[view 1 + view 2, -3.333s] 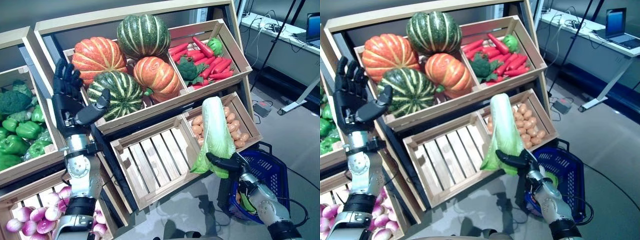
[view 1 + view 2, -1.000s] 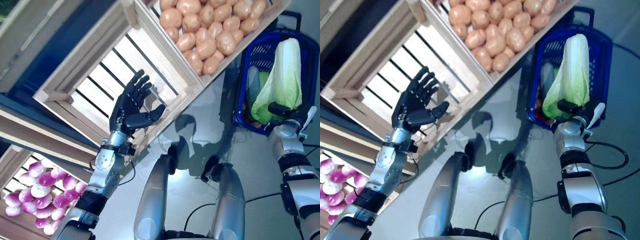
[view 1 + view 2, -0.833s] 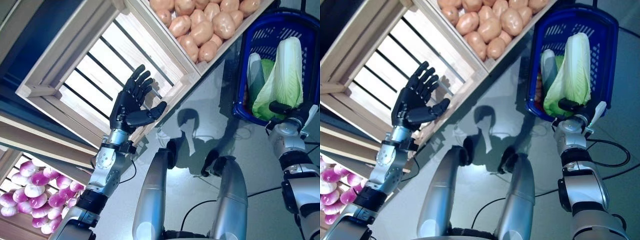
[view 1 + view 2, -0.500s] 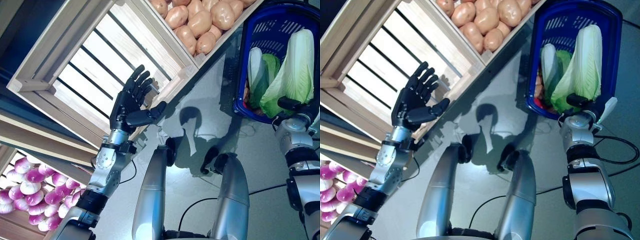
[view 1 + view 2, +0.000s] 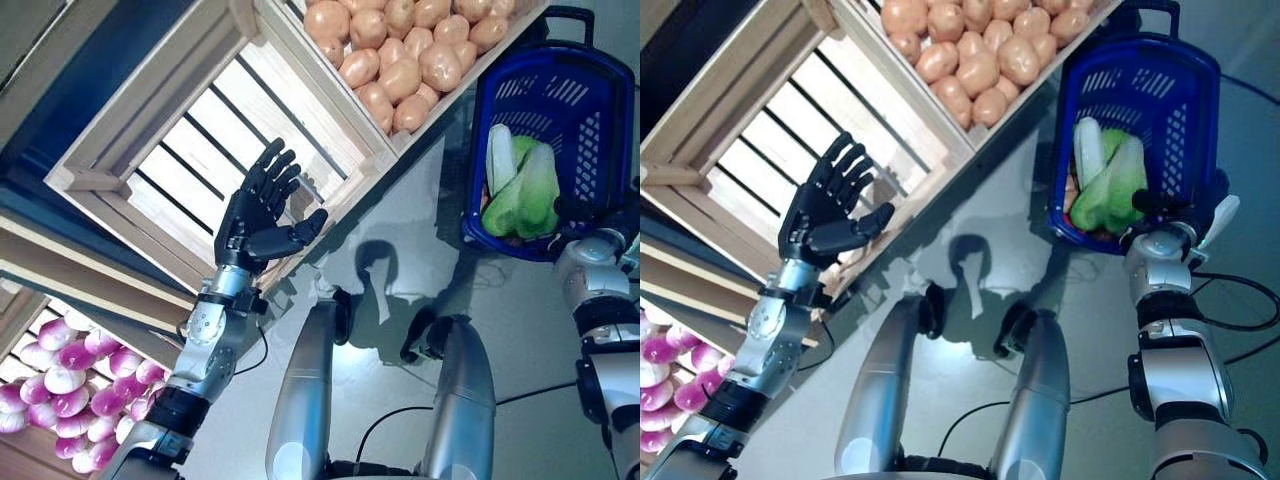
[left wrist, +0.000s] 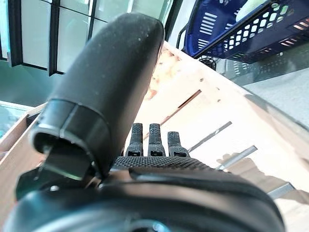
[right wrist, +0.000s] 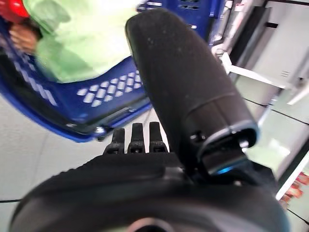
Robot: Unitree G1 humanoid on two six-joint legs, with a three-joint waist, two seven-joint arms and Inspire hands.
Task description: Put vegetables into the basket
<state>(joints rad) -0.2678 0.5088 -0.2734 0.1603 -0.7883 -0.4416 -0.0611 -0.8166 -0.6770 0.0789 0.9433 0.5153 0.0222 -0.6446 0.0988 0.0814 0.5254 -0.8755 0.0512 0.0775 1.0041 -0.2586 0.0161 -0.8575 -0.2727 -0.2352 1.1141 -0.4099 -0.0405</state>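
Note:
The blue basket [image 5: 590,110] stands on the floor at the right, beside the wooden stand. A pale green napa cabbage [image 5: 528,192] lies in it, leaning on another white-green vegetable [image 5: 498,158]. Something red [image 7: 10,9] also lies in the basket. My right hand [image 5: 583,212] is at the basket's near rim, just right of the cabbage. In the right wrist view its fingers [image 7: 133,137] are straight and hold nothing. My left hand [image 5: 258,212] is open, fingers spread, in front of a slatted wooden crate [image 5: 190,150], holding nothing.
The wooden stand's lower crates [image 5: 400,125] jut out over the floor, and one corner reaches close to the basket's left wall. Grey floor [image 5: 400,240] lies between the stand and the basket.
The cabbage stood upright in my right hand over the basket; now it lies in the basket and the hand has let go. The view has shifted. The left hand has come down, still open.

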